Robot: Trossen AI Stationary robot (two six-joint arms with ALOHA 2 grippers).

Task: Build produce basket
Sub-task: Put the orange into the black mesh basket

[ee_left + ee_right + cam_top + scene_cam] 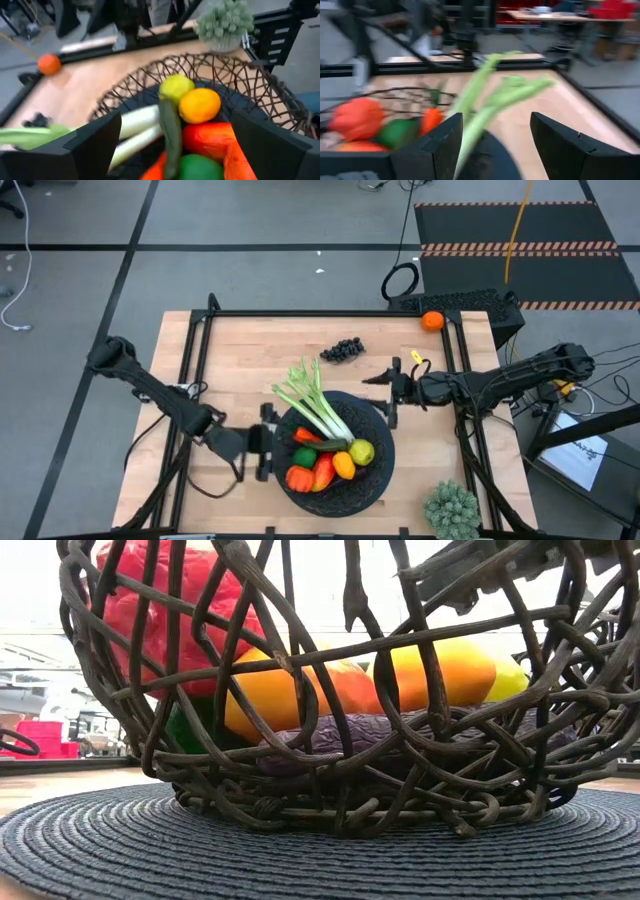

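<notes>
My left gripper [262, 442] hangs at the basket [372, 480] rim, jaws apart and empty; my right gripper [385, 392], jaws apart, hovers by the leek [318, 406]

Overhead, low (near), wrists: shared basket [362, 480]

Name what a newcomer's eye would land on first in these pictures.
The dark woven basket at the table's middle, heaped with bright produce, draws the eye, with a long leek sticking out over its far rim. The left gripper and right gripper flank it, both open and empty.
</notes>
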